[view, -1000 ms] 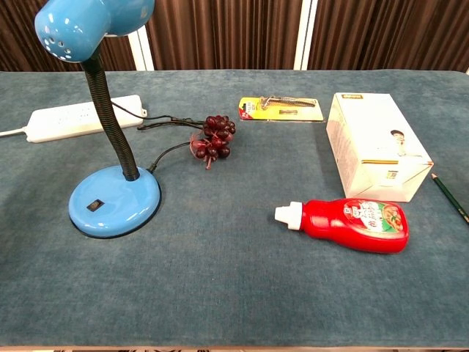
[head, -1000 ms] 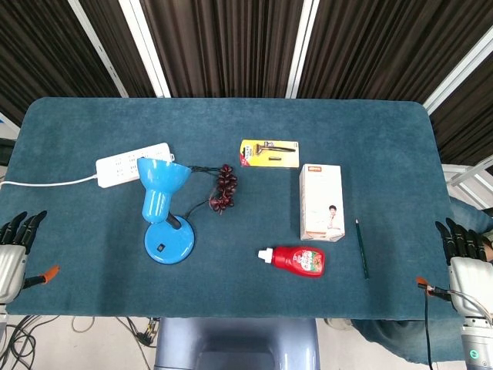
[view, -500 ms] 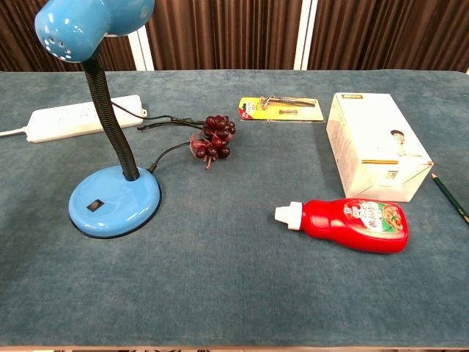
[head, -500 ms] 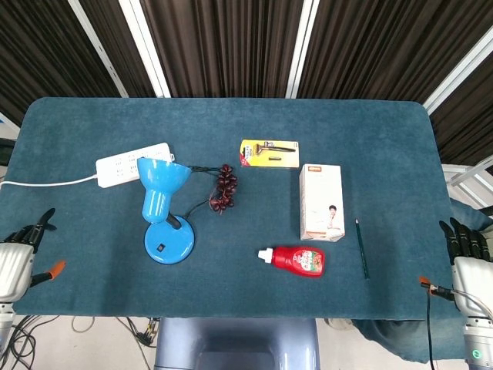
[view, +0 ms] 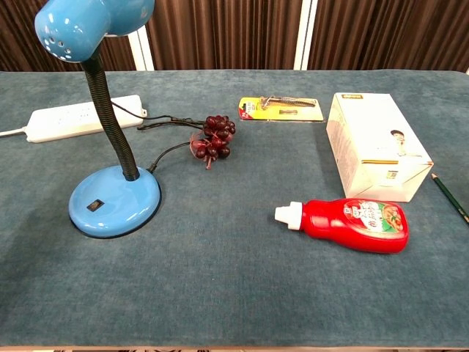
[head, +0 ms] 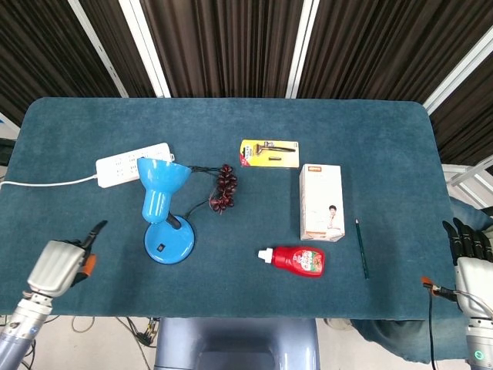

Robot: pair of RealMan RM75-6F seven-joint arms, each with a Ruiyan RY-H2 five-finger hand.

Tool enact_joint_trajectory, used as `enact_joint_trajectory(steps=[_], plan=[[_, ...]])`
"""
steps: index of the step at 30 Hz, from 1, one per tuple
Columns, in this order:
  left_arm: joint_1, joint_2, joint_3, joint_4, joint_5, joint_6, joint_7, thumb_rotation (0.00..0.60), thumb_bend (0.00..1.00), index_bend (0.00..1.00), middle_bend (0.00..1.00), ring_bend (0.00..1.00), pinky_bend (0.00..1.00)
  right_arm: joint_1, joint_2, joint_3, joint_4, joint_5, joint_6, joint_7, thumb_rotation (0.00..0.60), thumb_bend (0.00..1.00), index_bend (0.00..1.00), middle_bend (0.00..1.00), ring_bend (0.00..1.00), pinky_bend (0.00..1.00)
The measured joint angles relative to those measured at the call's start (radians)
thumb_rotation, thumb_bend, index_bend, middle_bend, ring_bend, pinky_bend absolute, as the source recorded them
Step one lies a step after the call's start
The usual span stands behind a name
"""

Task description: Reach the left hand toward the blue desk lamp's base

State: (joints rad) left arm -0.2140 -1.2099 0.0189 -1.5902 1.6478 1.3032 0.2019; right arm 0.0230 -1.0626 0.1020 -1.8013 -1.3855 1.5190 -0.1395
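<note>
The blue desk lamp stands left of centre on the table, its round base (head: 169,242) flat on the cloth and its shade (head: 163,185) tilted up. The chest view shows the same base (view: 115,201) with a black switch on it and a black gooseneck rising from it. My left hand (head: 62,262) hovers over the front left of the table, well left of the base and apart from it, holding nothing, one dark finger stretched toward the lamp. My right hand (head: 467,248) stays off the table's right edge, fingers straight and empty. Neither hand shows in the chest view.
A white power strip (head: 132,163) lies behind the lamp, its cord running left. Dark grapes (head: 224,188) and the lamp's black cable lie right of the base. Further right are a razor pack (head: 269,153), a white box (head: 321,202), a red bottle (head: 299,260) and a pencil (head: 361,247).
My left hand has come in from the table's left edge toward the lamp base, turning so its back faces the camera. The right hand has barely moved.
</note>
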Motion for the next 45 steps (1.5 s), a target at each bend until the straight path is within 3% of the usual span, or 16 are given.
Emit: enact_joint_trajectory(steps=[14, 30, 45], plan=[[-0.066, -0.113, 0.032, 0.042, -0.081, -0.189, 0.123, 0.600, 0.55, 0.05, 0.70, 0.67, 0.79, -0.001, 0.005, 0.002, 0.002, 0.003, -0.002, 0.013, 0.600, 0.10, 0.00, 0.00, 0.00, 0.00], [-0.113, -0.196, 0.030, 0.065, -0.108, -0.251, 0.176, 0.600, 0.54, 0.05, 0.71, 0.67, 0.79, 0.001, 0.004, 0.000, 0.004, 0.001, -0.008, 0.013, 0.600, 0.10, 0.00, 0.00, 0.00, 0.00], [-0.136, -0.216, 0.032, 0.074, -0.137, -0.273, 0.188, 0.600, 0.54, 0.05, 0.70, 0.67, 0.79, 0.002, 0.001, -0.004, 0.005, 0.001, -0.013, 0.009, 0.600, 0.10, 0.00, 0.00, 0.00, 0.00]])
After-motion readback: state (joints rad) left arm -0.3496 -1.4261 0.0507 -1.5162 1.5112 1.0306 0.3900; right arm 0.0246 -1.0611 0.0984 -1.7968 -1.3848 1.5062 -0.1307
